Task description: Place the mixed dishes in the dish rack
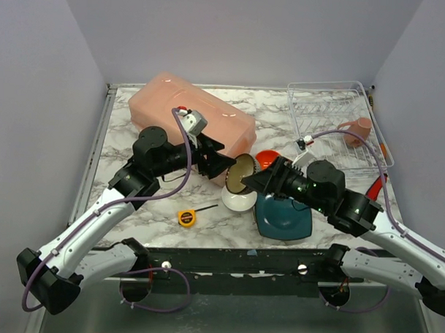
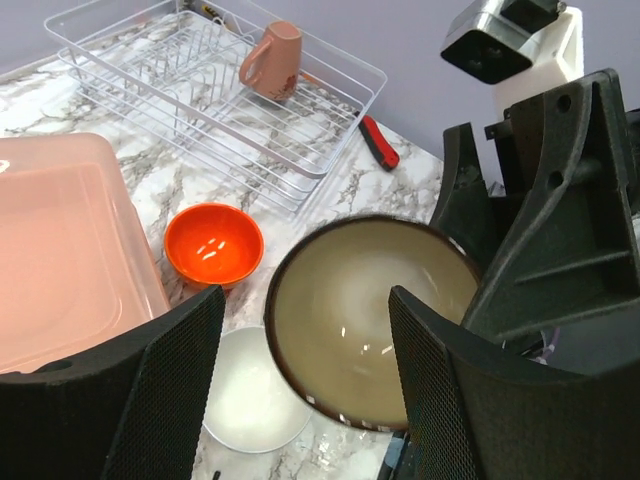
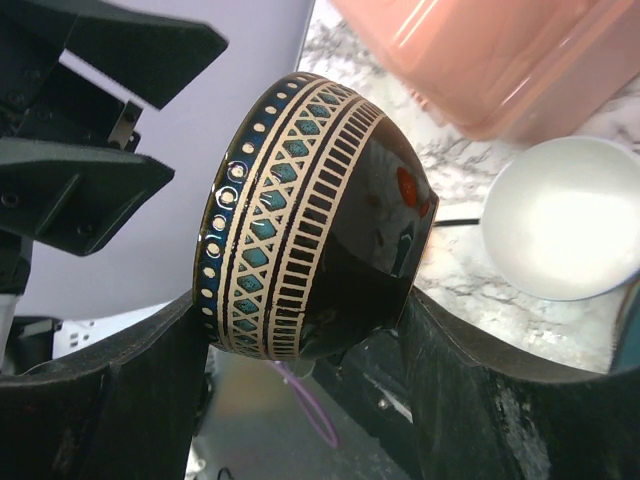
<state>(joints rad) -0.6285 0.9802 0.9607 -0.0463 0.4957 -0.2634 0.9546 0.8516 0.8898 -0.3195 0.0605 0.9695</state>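
Nearby, white bowl [image 1: 236,202] and pink tub [image 1: 173,106] crowd the dark bowl [image 1: 241,173].

Top external: fixed high behind both arm bases, angled down and forward over the whole marble table [image 1: 122,108].
Left wrist: close in, facing right and away, into the tan inside of the dark bowl [image 2: 360,320]; dish rack [image 2: 200,110] beyond.
Right wrist: closer still, facing left at the same bowl's patterned outside.
Shared by all three: white bowl [image 2: 250,405], pink tub [image 2: 60,250].

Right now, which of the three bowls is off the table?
The dark patterned bowl, tipped sideways in the right gripper; the orange bowl and white bowl sit on the table.
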